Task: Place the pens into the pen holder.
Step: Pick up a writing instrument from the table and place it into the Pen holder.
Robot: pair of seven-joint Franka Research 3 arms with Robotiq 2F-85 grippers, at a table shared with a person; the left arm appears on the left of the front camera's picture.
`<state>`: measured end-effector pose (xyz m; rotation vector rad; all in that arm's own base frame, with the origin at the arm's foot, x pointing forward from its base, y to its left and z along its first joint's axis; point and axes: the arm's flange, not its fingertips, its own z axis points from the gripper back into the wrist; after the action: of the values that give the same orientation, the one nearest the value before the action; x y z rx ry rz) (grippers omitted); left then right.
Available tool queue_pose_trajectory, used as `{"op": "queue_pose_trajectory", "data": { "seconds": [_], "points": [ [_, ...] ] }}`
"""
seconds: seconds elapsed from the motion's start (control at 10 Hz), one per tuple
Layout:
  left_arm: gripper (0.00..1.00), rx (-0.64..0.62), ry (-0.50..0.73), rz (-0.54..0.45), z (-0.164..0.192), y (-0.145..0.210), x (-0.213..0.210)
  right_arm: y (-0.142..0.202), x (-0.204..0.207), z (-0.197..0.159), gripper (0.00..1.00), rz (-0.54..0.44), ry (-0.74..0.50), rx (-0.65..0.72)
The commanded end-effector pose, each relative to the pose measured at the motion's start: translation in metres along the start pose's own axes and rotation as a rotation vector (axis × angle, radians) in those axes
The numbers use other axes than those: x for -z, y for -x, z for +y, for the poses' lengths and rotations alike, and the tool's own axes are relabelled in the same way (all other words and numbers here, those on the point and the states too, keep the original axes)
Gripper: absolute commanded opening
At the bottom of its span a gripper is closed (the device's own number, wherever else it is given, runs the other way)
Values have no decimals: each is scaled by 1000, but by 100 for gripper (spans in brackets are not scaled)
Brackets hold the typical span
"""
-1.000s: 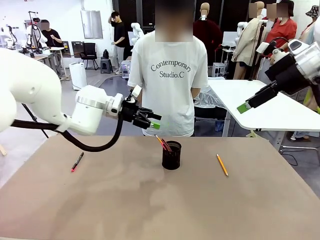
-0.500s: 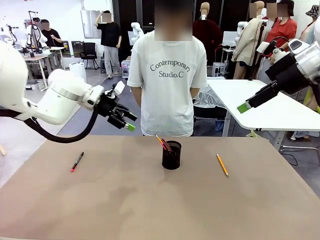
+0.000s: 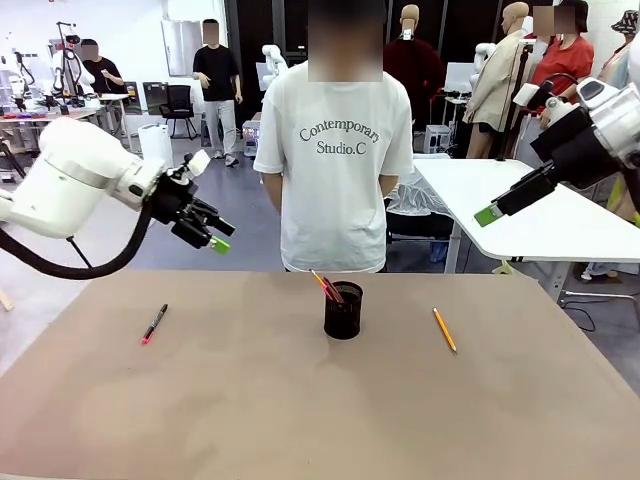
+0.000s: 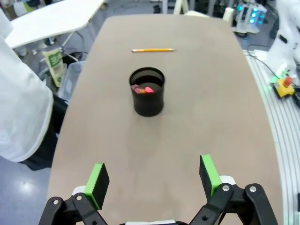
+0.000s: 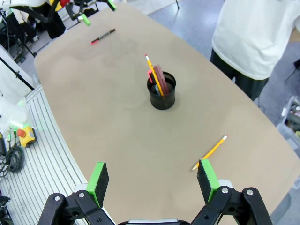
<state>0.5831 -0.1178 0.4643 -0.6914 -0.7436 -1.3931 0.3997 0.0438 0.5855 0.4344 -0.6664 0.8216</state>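
Note:
The black mesh pen holder (image 3: 343, 310) stands mid-table with several pens (image 3: 325, 285) leaning in it, a yellow pencil and reddish ones (image 5: 157, 77) among them. A black marker with one pink-red end (image 3: 154, 323) lies at the table's left. An orange-yellow pencil (image 3: 444, 329) lies to the right of the holder. My left gripper (image 3: 222, 237) hangs open above the far left of the table, between marker and holder. Its own view has the open gripper (image 4: 153, 177) looking at the holder (image 4: 147, 91) and pencil (image 4: 153, 49). High at the right, my right gripper (image 3: 488, 214) is open; its camera (image 5: 152, 179) overlooks the holder (image 5: 162, 91), pencil (image 5: 209, 153) and marker (image 5: 102, 36).
A person in a white T-shirt (image 3: 338, 150) stands at the far edge behind the holder, hands behind the back. A white table (image 3: 530, 215) stands behind at the right. The brown tabletop (image 3: 300, 410) is bare toward the near edge.
My left arm has swung left, away from above the holder toward the marker's side, gripper still open. The right arm, the holder and the loose pens have not moved.

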Motion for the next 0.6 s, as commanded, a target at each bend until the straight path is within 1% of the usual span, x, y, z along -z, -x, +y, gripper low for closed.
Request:
{"op": "queue_pose_trajectory", "data": {
  "seconds": [0.0,0.1,0.2,0.3,0.5],
  "points": [
    [100,12,19,27,-2,2,-22,-2,0,-1,100,-25,-17,5],
    [100,18,-2,48,3,3,-42,-2,0,-1,100,-25,-17,5],
    [100,5,-22,37,-1,5,-40,-2,0,-1,100,-25,-17,5],
    [100,6,9,20,-1,6,-27,-2,0,-1,100,-25,-17,5],
    [100,6,9,20,-1,6,-27,-2,0,-1,100,-25,-17,5]
  ]
}}
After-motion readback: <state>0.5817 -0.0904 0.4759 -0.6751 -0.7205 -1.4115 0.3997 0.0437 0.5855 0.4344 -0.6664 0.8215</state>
